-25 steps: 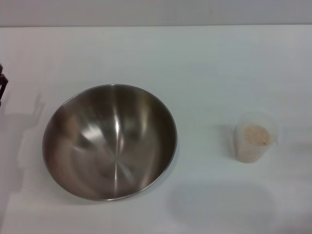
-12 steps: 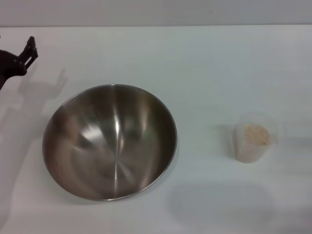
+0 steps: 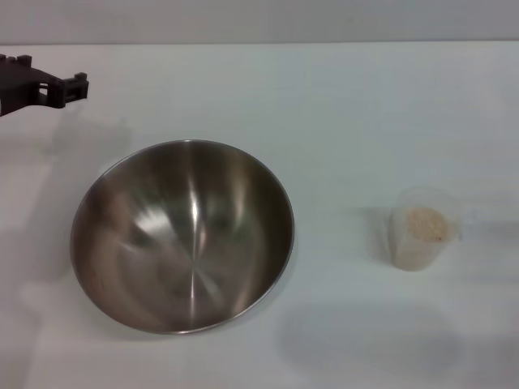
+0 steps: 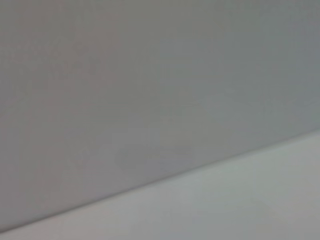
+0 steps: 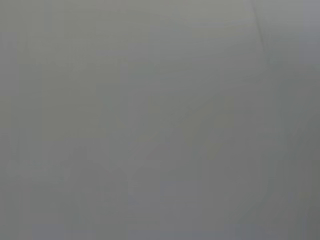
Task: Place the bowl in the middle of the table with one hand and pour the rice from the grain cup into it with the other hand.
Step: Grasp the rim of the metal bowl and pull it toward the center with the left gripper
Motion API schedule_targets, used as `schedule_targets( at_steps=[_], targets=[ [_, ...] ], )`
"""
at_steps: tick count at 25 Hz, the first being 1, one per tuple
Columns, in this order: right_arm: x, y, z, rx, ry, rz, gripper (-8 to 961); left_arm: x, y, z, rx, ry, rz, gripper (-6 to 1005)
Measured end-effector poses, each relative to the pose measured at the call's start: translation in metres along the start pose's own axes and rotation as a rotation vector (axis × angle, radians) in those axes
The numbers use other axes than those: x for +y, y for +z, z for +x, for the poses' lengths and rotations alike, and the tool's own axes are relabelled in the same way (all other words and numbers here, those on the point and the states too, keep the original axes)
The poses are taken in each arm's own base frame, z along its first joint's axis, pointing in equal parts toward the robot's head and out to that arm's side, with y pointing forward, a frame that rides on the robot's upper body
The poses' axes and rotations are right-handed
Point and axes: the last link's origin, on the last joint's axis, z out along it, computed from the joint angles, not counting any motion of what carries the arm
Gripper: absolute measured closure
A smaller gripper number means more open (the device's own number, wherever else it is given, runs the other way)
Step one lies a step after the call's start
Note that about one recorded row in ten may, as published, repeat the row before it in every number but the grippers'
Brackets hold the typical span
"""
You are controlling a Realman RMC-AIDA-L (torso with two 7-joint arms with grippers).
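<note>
Stainless-steel mixing bowl (image 3: 182, 235) sits upright on the white desk (image 3: 340, 113), left of the middle in the head view, its brushed grey inside showing only reflections and its thin rim unbroken all round. Nothing touches it. Well apart from it, toward the right side of the desk, stands the grain cup (image 3: 420, 228), a small clear plastic measuring cup, upright, with a little tab at its rim. Beige rice (image 3: 426, 224) lies inside the cup, its surface sitting below the rim.

At the far left edge of the head view the left claw (image 3: 71, 87) reaches in above the desk, beyond the bowl and clear of it, its dark body pointing toward the right. Whether its fingers are apart or together cannot be told from here. It holds nothing that can be seen.

The right claw does not appear in any view. The left wrist view shows only a plain grey surface meeting a paler one along a slanted line, and the right wrist view shows a uniform grey field.
</note>
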Motion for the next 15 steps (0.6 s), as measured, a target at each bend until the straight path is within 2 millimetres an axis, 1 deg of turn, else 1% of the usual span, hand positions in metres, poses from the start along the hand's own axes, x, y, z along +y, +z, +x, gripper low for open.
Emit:
schedule_targets(
  at_steps=[1, 3, 4, 7, 10, 15],
  targets=[
    [0.000, 0.000, 0.000, 0.001, 0.000, -0.002, 134, -0.001, -0.002, 0.003, -0.014, 0.001, -0.005, 188],
    [0.001, -0.001, 0.000, 0.003, 0.001, -0.004, 135, -0.002, -0.014, 0.016, -0.076, 0.002, -0.050, 188],
    [0.001, -0.001, 0.000, 0.004, 0.001, -0.004, 135, -0.002, -0.014, 0.016, -0.076, 0.002, -0.050, 188],
    [-0.001, -0.003, 0.000, 0.007, -0.002, -0.002, 134, -0.001, -0.026, 0.023, -0.122, -0.015, -0.113, 187],
    [-0.001, -0.003, 0.001, 0.009, -0.004, -0.001, 134, -0.002, -0.037, 0.022, -0.140, -0.021, -0.140, 187],
    [-0.002, -0.004, 0.001, 0.015, -0.006, 0.000, 134, 0.010, -0.053, 0.015, -0.218, -0.010, -0.230, 187]
  ],
)
